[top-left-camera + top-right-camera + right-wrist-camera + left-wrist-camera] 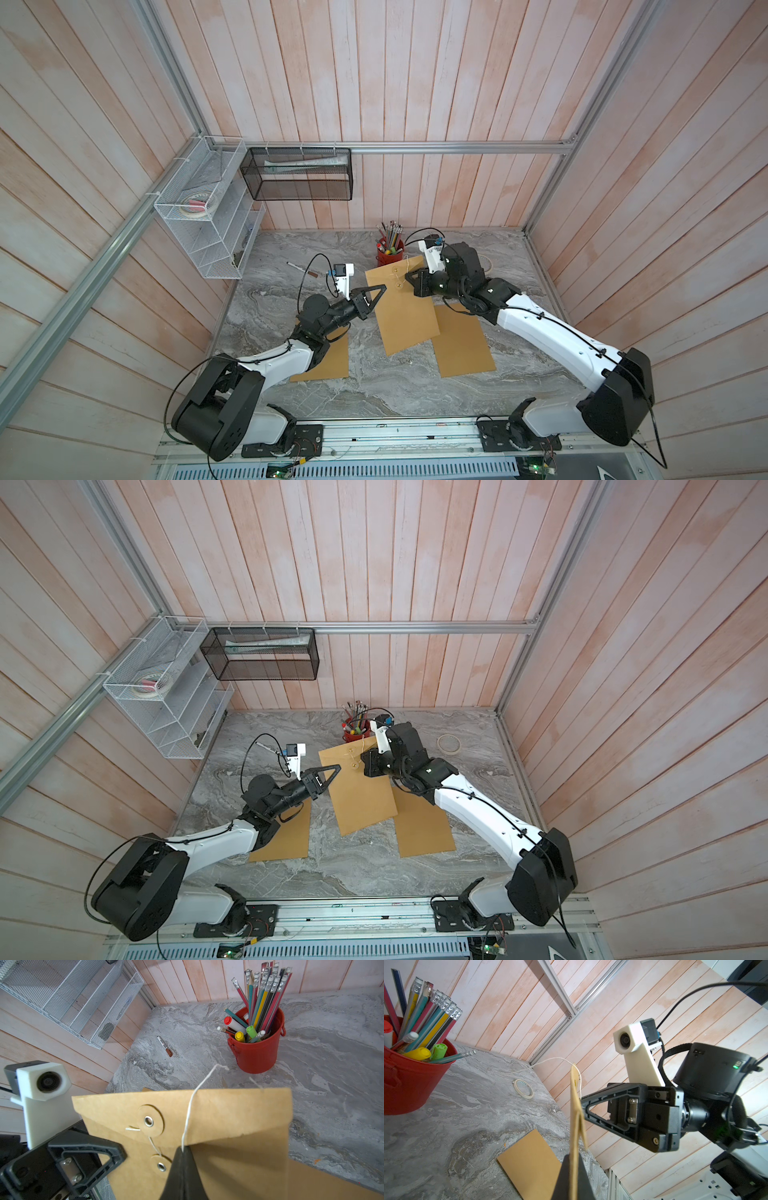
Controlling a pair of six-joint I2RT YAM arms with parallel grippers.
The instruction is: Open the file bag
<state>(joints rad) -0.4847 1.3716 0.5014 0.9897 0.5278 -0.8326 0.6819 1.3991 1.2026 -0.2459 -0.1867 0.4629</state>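
Left jaws clench the file bag (228, 1115) (edge-on); right jaws pinch its string (188, 1118).

**Top views:** you look steeply down from above the arm bases over the whole tabletop (374, 395); both are near-identical.

**Left wrist view:** close behind the left hand (571, 1156), facing the right arm (708, 1068).

**Right wrist view:** close behind the right hand (182, 1150), facing the left arm (39, 1113).

**Shared by the wrist views:** file bag (574, 1105), string (187, 1120), red bucket (257, 1057).
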